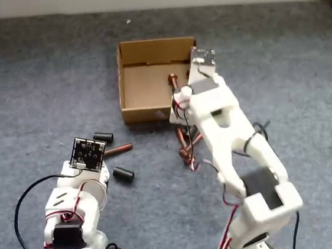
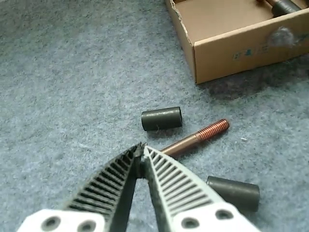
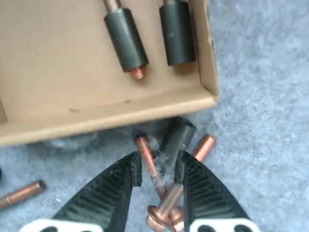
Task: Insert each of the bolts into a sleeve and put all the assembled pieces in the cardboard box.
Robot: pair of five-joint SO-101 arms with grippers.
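From above, the cardboard box (image 1: 144, 113) is seen at the table's (image 1: 31, 85) twelve o'clock, a loose bolt (image 1: 118, 148) at its seven o'clock; in the left wrist view the left fingers (image 2: 164, 174) are pressed together beside that bolt; in the right wrist view the right fingers (image 3: 120, 188) are spread, two crossed bolts (image 3: 147, 154) between them.

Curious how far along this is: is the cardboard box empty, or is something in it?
Not empty. In the cardboard box lie one dark sleeve with a copper bolt tip poking out and another sleeve beside it.

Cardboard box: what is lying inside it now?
Two black sleeves lie near one corner; a copper bolt end sticks out of one. In the high view an arm covers that side.
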